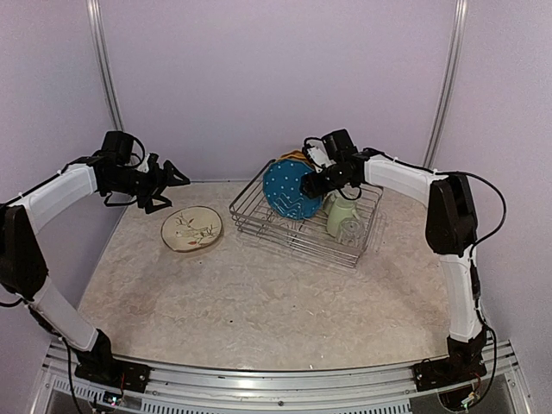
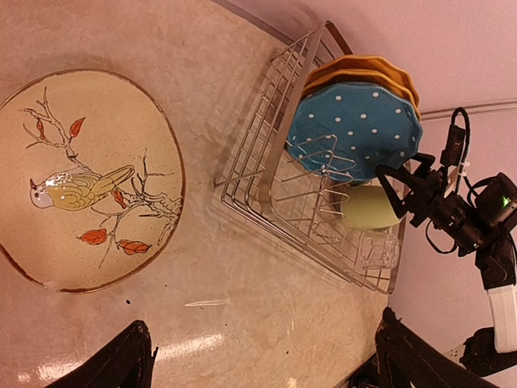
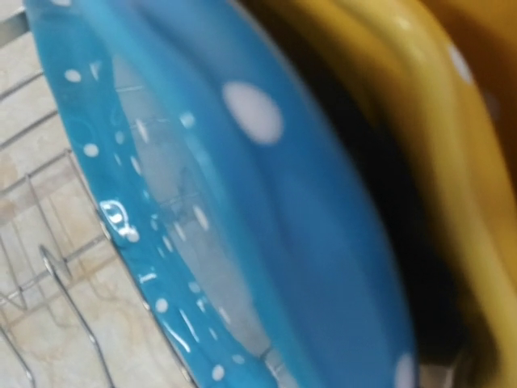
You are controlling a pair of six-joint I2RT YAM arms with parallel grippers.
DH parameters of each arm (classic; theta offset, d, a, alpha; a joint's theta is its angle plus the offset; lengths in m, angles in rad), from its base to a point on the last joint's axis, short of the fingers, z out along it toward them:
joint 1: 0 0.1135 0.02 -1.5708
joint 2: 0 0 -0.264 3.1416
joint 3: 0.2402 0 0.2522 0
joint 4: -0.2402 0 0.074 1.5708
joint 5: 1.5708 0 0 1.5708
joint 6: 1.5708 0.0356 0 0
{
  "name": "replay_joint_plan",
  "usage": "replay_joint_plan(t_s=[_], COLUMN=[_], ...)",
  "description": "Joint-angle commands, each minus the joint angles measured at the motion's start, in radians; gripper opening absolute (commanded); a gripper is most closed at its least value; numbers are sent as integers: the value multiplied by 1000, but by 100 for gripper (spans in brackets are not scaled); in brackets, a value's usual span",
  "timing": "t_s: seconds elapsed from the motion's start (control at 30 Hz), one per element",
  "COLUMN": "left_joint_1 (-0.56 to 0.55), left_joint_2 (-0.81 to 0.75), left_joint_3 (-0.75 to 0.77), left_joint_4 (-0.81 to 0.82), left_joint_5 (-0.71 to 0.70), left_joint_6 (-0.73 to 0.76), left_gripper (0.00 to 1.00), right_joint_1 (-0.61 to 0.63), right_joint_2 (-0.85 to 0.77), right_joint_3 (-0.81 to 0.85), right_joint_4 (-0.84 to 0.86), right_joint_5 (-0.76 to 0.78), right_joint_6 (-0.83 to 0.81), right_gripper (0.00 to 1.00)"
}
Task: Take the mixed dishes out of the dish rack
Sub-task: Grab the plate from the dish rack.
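The dish rack (image 1: pixel 285 231) stands at the back right of the table. In it stand the blue white-dotted plate (image 1: pixel 289 190), two orange plates (image 1: pixel 294 157) behind it, a pale green mug (image 1: pixel 341 217) and a clear glass (image 1: pixel 351 231). My right gripper (image 1: pixel 312 183) is at the blue plate's right rim. The right wrist view is filled by that blue plate (image 3: pixel 266 202) and the orange plates (image 3: pixel 420 105), and its own fingers do not show. The cream branch plate (image 1: pixel 191 229) lies flat on the table. My left gripper (image 1: pixel 172 183) is open and empty, raised above and left of it. The light-blue bowl is out of view.
Purple walls close the back and both sides of the table. In the left wrist view the cream plate (image 2: pixel 85 182) lies left of the rack (image 2: pixel 266 194), with marbled tabletop (image 2: pixel 266 283) between my open fingers.
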Motion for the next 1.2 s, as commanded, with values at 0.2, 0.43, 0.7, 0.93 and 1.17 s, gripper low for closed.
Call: replay_joint_plan(t_s=[0.2,0.43,0.7,0.93,1.17], left_joint_1=[3,3,2,2,2], left_joint_2=[21,23,32,31,30], left_joint_3=[25,25,25,23,23], left_joint_4=[-14,-15,-12,-9,-9], left_joint_5=[5,7,15,21,23], left_joint_6=[9,8,4,0,-1], left_gripper=[91,91,91,91,91], right_joint_1=[10,50,77,104,103], right_joint_2=[90,-7,-96,-61,-20], right_joint_3=[104,10,-129,-119,-80], right_joint_4=[-20,11,127,175,204], right_joint_5=[-82,-42,-28,122,150], right_joint_6=[-26,-58,-52,-126,-202], right_gripper=[67,48,35,46,55])
